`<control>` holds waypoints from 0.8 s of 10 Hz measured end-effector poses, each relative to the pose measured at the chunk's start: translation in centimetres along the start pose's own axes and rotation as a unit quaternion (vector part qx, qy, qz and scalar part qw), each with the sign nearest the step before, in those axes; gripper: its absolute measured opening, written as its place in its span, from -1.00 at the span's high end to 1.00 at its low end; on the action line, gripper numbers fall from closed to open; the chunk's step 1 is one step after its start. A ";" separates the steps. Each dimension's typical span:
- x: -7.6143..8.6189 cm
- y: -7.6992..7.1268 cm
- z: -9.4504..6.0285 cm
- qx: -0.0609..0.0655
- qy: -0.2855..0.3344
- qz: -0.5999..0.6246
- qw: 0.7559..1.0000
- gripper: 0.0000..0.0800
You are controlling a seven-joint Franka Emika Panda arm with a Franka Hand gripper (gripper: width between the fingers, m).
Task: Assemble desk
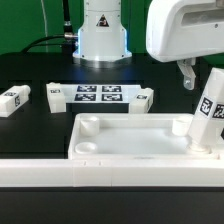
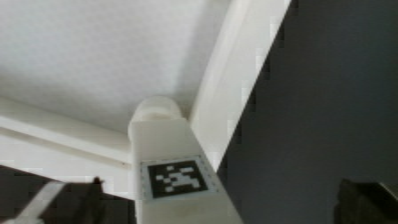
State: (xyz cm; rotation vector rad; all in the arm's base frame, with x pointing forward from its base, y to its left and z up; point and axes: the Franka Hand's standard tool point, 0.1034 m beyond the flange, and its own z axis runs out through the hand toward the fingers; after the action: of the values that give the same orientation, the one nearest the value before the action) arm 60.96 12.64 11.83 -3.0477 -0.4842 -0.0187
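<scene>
The two-finger gripper (image 1: 198, 80) was spread wide, fingers astride but clear of a tagged white square plastic leg (image 1: 208, 112) that stood tilted in the wide white rimmed tabletop's (image 1: 135, 135) corner socket at the exterior view's right

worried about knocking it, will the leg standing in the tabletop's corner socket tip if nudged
Probably tips easily: the leg leans at a corner of the tabletop, seemingly not fully seated. It looks like stiff, light plastic, so a nudge would likely shift it, not bend it. Square sides suggest little rolling if it falls.
</scene>
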 end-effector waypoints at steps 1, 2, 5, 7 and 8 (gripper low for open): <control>0.0 0.0 0.1 0.000 -0.001 0.007 1.000 -0.62; 0.7 -0.2 0.2 -0.006 -0.001 0.026 1.000 -0.62; 1.4 0.3 0.5 -0.004 0.003 0.022 1.000 -0.62; 1.3 0.4 0.7 -0.004 0.002 0.001 1.000 -0.62; 1.3 0.6 0.7 -0.004 0.002 -0.005 1.000 -0.59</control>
State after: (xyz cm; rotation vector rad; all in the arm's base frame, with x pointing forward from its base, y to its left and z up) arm 62.38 12.50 11.14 -3.0531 -0.4996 -0.0279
